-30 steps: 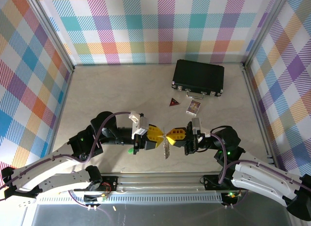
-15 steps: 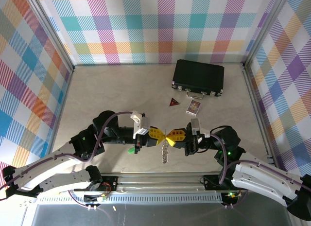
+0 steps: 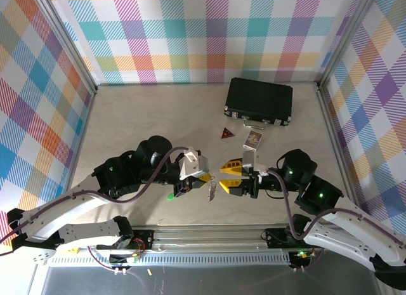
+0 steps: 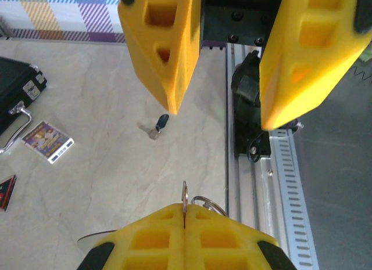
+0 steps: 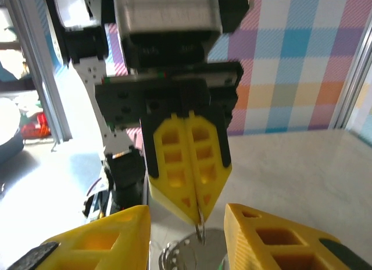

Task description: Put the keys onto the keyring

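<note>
My left gripper is shut on a small metal ring of the keyring, whose pale beaded chain hangs below the fingers above the table. In the left wrist view the ring stands up from between my closed yellow fingertips. My right gripper faces it, open, one finger on each side of the ring and not touching it. In the right wrist view the chain dangles between my spread fingers. The green-headed key lies under the left arm. The black-headed key lies on the table.
A black case lies at the back right, with a small patterned card and a dark red triangle in front of it. The aluminium base rail runs along the near edge just on the near side of the grippers.
My right gripper has opened and let go of the ring, which both grippers held before. The left arm has swung its elbow forward and still holds the keyring.
</note>
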Robot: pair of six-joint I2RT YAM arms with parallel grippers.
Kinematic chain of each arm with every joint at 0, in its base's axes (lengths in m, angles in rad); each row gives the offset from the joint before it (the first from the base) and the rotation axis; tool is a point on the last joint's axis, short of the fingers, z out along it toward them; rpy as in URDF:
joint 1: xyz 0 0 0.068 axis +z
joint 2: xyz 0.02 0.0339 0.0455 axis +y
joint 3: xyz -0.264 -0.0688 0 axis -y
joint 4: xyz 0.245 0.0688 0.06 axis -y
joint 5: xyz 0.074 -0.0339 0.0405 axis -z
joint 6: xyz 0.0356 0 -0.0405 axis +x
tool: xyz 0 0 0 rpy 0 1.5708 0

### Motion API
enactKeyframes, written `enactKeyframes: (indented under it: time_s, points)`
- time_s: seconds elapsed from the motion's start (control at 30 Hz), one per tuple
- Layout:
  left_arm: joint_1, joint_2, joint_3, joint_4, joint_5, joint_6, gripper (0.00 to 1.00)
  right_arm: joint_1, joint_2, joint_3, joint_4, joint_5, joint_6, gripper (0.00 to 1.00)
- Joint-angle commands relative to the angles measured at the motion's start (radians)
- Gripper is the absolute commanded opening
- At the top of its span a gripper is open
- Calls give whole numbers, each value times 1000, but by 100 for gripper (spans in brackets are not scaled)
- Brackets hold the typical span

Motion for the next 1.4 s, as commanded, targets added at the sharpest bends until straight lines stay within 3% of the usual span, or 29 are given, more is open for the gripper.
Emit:
enactKeyframes:
  time_s: [0.0,0.73,0.87,1.17,1.27,1.37]
  points:
    - [-6,7,62,-78,-16,46,0,-1,37,30,-111,-33,-55,38]
    - [-16,48,97,-129,6,64,0,25,117,15,-8,-49,-23,26]
    - [-16,55,104,-132,7,66,0,29,133,9,19,-66,-14,21]
    - [-18,50,95,-122,7,59,0,34,134,9,-3,-57,-25,0]
    - [-18,28,70,-84,7,36,0,33,116,5,-4,-53,-29,0]
    - [-13,-35,-14,19,-11,-19,18,34,75,-19,52,-54,-11,0]
